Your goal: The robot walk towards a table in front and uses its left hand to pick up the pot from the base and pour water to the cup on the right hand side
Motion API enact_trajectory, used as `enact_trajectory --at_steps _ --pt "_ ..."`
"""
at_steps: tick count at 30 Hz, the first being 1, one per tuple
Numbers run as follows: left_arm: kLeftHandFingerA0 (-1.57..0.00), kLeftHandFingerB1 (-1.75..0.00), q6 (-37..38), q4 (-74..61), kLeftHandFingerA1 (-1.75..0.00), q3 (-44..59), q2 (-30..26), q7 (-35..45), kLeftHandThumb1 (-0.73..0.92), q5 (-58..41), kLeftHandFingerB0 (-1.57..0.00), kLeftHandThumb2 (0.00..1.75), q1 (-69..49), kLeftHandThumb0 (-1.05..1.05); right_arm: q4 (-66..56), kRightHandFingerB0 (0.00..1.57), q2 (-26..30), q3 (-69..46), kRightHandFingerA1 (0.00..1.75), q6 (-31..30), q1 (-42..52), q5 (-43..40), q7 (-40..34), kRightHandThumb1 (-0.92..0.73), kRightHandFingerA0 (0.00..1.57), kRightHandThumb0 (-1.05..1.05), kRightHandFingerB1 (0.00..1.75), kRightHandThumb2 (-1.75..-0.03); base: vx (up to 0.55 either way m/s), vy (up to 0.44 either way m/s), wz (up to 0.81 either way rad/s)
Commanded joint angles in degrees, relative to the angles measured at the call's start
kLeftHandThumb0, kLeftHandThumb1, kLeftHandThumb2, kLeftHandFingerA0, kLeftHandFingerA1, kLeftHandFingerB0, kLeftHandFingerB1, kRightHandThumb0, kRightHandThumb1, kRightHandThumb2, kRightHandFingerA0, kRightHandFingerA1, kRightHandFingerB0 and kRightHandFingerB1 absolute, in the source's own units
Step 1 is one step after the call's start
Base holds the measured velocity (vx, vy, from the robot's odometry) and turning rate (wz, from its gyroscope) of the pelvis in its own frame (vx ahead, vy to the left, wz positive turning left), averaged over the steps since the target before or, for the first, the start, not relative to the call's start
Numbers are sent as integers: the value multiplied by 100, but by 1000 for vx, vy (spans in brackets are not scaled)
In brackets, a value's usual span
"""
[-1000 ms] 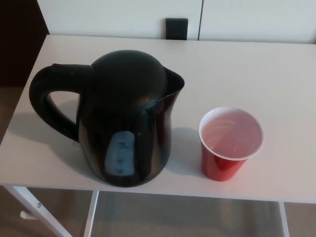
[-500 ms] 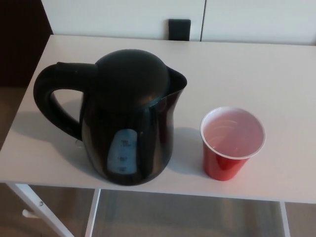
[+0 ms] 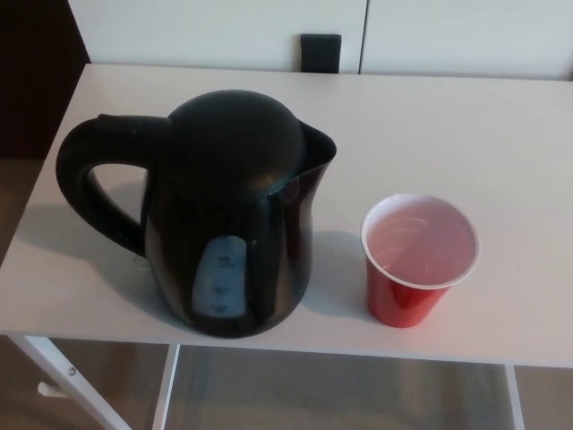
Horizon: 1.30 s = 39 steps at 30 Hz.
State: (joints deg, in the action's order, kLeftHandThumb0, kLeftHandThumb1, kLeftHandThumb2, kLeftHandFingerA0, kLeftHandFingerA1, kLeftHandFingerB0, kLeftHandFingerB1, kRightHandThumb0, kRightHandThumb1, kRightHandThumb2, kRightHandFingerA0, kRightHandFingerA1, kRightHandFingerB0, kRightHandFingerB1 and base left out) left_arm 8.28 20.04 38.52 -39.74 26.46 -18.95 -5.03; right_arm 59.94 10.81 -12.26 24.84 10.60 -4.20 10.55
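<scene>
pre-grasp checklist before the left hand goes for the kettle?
1. Kettle upright on table: ok.
2. Handle faces the robot's left, unobstructed: ok.
3. Spout points toward the cup's side: ok.
4. Red cup upright, apart from kettle: ok.
5. Kettle lid closed: ok.
6. Left hand open and ready: cannot tell, neither hand in view.

A black pot (image 3: 228, 215) stands upright on a white table (image 3: 448, 116), near a red cup (image 3: 418, 260).
</scene>
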Motion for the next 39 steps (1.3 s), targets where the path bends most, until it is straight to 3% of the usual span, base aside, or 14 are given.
enact_trajectory --at_steps 1,3,5,6,7,18,19,21,24,31,32,33,38,39 --pt "0 -123 -1018 -1263 -146 -596 -20 387 34 -539 0 61 285 -105 -29 11 53 58 49 287 60 75 -45 -47 30 -53 41 -71 0 0 0" --pt "0 -115 -1099 -1366 -138 -744 30 378 32 -507 0 62 326 -105 64 10 55 43 49 360 63 37 18 -47 30 -53 40 -71 0 0 0" --pt "-18 -70 -1156 -1418 -80 -1035 124 355 -6 -384 -1 79 420 -35 30 11 40 39 49 425 155 22 31 -48 30 -51 40 -70 0 0 0" --pt "-18 -70 -1187 -1441 -80 -1118 147 341 -6 -349 -1 79 435 -35 8 11 41 48 49 445 195 36 17 -48 30 -51 40 -70 0 0 0" --pt "0 -102 -1219 -1485 -132 -1203 203 324 25 -332 0 61 404 -105 -24 10 58 62 49 483 283 60 11 -48 29 -53 41 -71 0 0 0" --pt "0 -106 -1318 -568 -143 -1994 506 386 7 -80 0 65 1166 -105 53 10 108 58 51 397 213 82 -86 -44 31 -57 41 -74 0 0 0" --pt "0 -123 -1270 -422 -126 -2044 529 368 -6 -40 0 67 1274 -56 57 10 109 51 50 383 212 76 -93 -45 30 -56 41 -74 0 0 0" --pt "0 -95 -1171 -139 -118 -2120 554 347 13 36 0 61 1479 -105 -26 9 101 39 49 355 233 48 -75 -45 30 -57 40 -74 0 0 0" --pt "-1 -113 -1022 211 -124 -2234 602 316 -4 151 0 68 1743 -57 -95 10 91 37 49 320 255 57 -110 -46 30 -55 40 -74 0 0 0" --pt "0 -120 -949 599 -153 -2384 707 264 3 289 0 64 2050 -105 -84 9 93 45 50 347 279 74 -124 -45 31 -56 40 -74 0 0 0" --pt "-17 -74 -912 665 -82 -2400 738 252 -20 306 -3 70 2073 -20 -46 10 93 40 50 349 258 69 -119 -45 31 -56 40 -74 0 0 0" --pt "0 -102 -892 710 -151 -2409 758 244 7 316 0 68 2093 -105 -44 10 96 45 50 350 256 80 -125 -45 31 -58 41 -75 0 0 0" --pt "0 -106 -868 792 -122 -2513 809 251 -14 443 0 57 2171 -26 -248 10 104 131 50 296 315 210 -259 -45 32 -59 41 -76 0 0 0" --pt "0 -84 -844 846 -123 -2549 815 273 -13 476 0 69 2194 -62 -260 10 103 133 51 301 321 214 -266 -45 31 -61 41 -76 0 0 0"
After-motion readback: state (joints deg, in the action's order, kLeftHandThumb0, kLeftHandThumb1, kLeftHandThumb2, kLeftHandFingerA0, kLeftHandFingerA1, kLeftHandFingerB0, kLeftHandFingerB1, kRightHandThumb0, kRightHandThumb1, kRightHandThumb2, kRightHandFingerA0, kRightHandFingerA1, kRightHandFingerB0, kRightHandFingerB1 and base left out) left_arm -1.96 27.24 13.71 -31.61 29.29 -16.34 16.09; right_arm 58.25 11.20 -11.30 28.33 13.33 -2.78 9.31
